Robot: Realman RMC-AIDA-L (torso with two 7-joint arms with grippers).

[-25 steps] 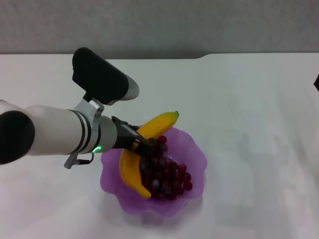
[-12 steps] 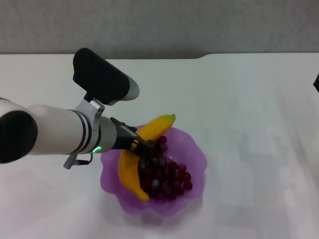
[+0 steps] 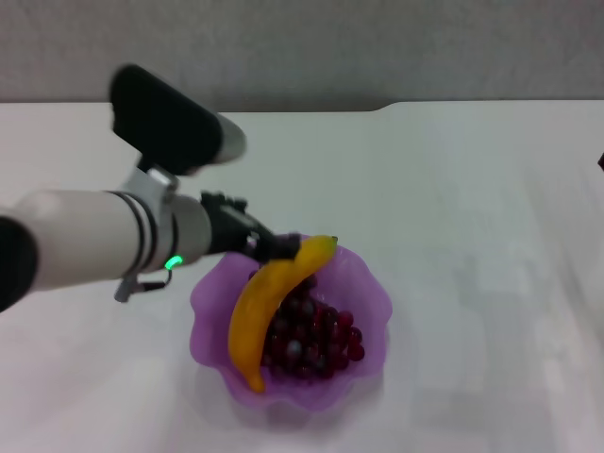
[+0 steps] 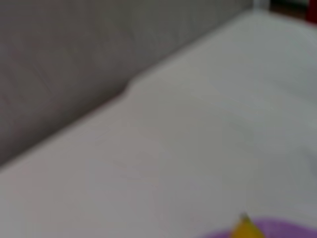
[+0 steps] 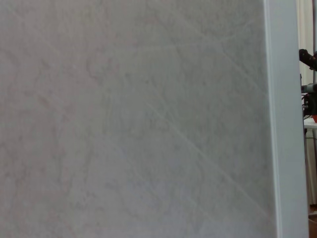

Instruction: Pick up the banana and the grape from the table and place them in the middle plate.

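The banana lies in the purple middle plate, slanted across the grape bunch, with its tip over the far rim. In the head view my left gripper hangs just behind the plate's far left rim, next to the banana's upper end, open and holding nothing. The left wrist view shows only the banana's tip and a sliver of the plate's rim. My right gripper is out of view; its wrist camera faces a grey wall.
The white table stretches around the plate. A grey wall runs behind its far edge. A dark bit shows at the right edge.
My left gripper let go of the banana and drew back up and to the left. The banana settled lower across the grapes in the plate.
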